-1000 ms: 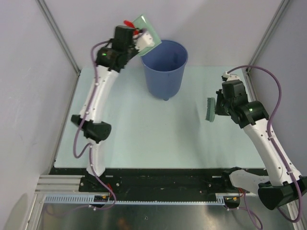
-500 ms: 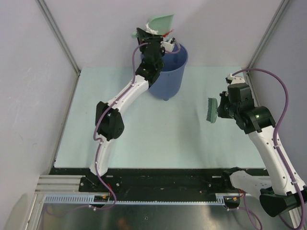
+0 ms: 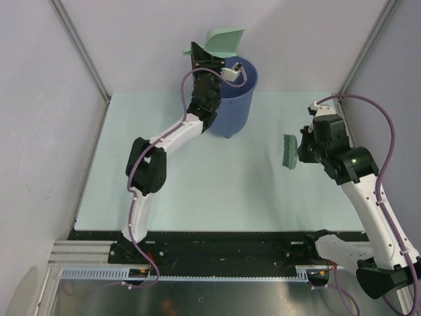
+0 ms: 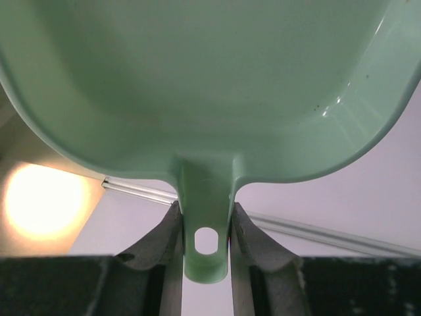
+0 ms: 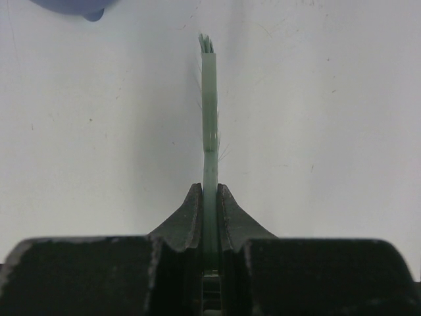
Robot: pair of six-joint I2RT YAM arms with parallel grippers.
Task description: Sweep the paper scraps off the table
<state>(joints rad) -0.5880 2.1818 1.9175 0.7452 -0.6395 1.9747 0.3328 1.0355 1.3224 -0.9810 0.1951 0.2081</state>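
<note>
Above the far-left rim of the blue bucket [image 3: 238, 99], your left gripper [image 4: 206, 224] was clamped on the stem of the mint-green dustpan [image 4: 197, 85]. Both fingers [image 4: 170, 234] pressed the handle's sides, just above its hanging hole. The pan's long axis ran straight out from the claw, with the handle pointing back into it and the scoop spreading wide beyond the fingertips. From the top camera you saw the scoop raised higher than the bucket's mouth.

Your right gripper [image 5: 209, 197] was shut on the green brush [image 5: 209, 105], which you saw edge-on from the wrist. Its long axis continued the line of the fingers, and its tip pointed toward the bucket's side of the table [image 3: 197, 178]. Whether it touched the surface, you could not tell. That table lay flat beneath both claws, its long axis running left to right, with the bucket standing at its far middle and the brush over its right part.
</note>
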